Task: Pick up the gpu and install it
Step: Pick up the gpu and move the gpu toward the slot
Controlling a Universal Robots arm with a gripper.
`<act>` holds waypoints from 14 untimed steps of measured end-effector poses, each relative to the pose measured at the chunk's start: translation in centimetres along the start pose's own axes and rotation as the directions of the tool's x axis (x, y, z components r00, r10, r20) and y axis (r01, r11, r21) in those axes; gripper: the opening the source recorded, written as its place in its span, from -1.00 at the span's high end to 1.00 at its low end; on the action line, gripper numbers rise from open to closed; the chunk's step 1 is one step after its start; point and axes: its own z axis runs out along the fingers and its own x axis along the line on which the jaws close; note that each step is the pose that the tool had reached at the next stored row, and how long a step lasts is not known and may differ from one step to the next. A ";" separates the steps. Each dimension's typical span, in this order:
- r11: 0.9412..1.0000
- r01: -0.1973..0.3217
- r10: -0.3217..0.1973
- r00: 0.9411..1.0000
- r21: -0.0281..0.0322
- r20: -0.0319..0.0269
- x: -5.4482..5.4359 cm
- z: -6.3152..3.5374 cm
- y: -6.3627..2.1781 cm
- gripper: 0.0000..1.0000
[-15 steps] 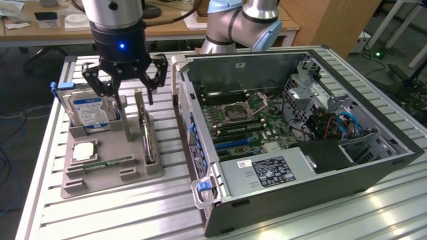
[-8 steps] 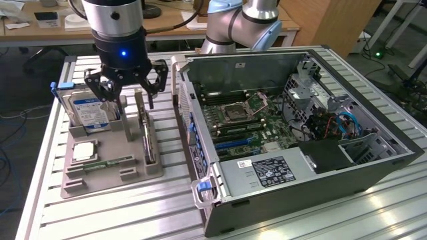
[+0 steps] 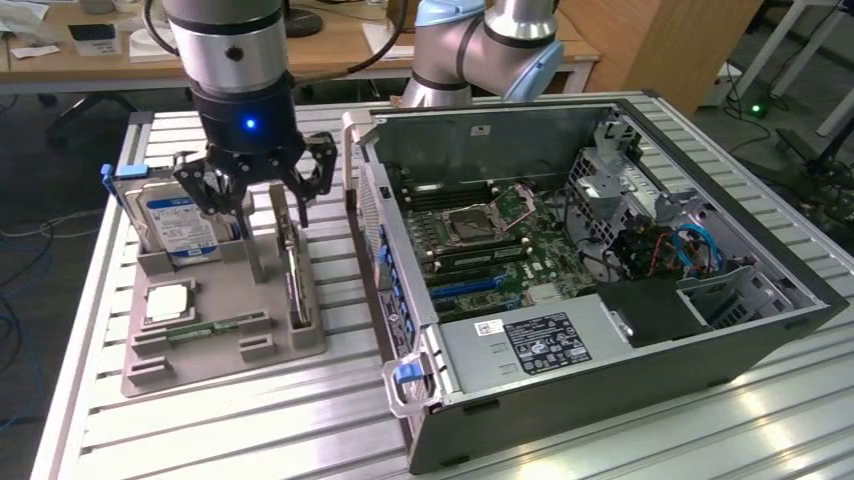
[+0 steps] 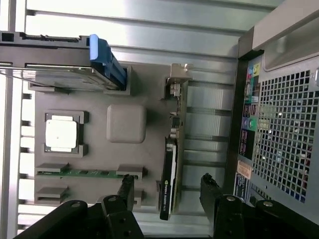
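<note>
The gpu (image 3: 292,268) is a thin dark card with a silvery metal edge, standing on its long edge in a slot of the grey parts tray (image 3: 296,344) at the exterior view's left. My gripper (image 3: 264,205) hangs just above its middle, open. In the wrist view the two black fingers (image 4: 126,187) straddle the gpu (image 4: 172,164), one on each side, with gaps and no contact visible. The open computer case (image 3: 574,250) lies to the exterior view's right of the tray, with its green motherboard (image 3: 487,245) exposed.
In the tray, the silver hard drive (image 3: 180,225) with a blue-white label stands beside the gripper, with a square processor (image 3: 171,300) and a green memory stick (image 3: 220,325) nearer the front. The case's side wall (image 4: 279,124) runs close by the gpu. A second arm (image 3: 481,45) stands behind the case.
</note>
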 end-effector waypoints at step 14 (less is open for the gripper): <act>1.000 -0.001 0.001 1.000 0.005 0.001 -0.1 1.56 -0.03 -0.29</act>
